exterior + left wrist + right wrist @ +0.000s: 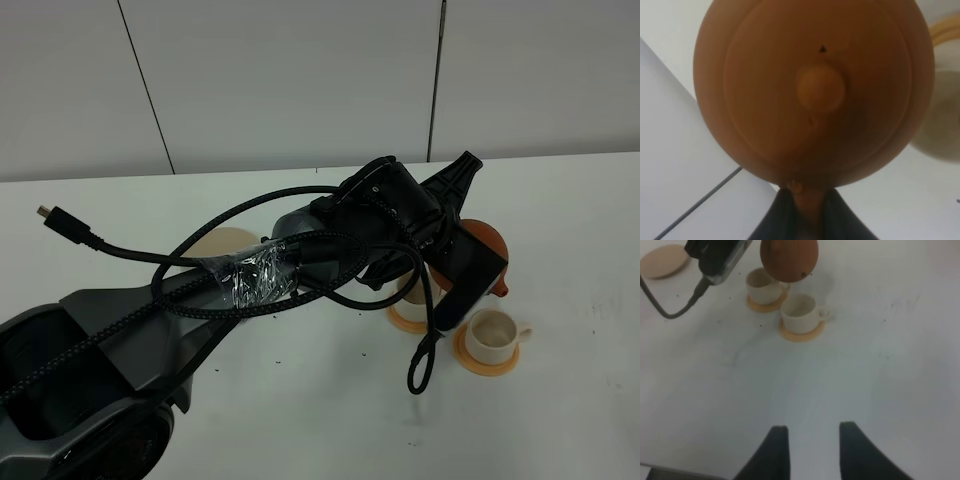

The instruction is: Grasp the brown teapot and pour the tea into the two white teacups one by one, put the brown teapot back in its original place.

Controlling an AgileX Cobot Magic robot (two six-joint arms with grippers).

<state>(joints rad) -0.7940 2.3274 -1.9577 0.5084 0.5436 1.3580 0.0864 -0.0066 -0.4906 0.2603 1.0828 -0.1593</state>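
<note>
Near one teacup (762, 286) — brown teapot (789, 260), held aloft

The table (300, 410) is white and wide. Two round orange coasters lie on it, close together. Seen from high up, the right coaster (486, 371) is nearer the front. The left coaster (404, 323) sits a bit farther back and is partly hidden. Only their orange rims show. Tiny dark specks (760, 325) dot the table near them. Some faint gray marks (902, 302) lie off to one side. Behind the table is a pale gray wall (300, 80). Two thin dark lines (145, 85) run down it.
</note>
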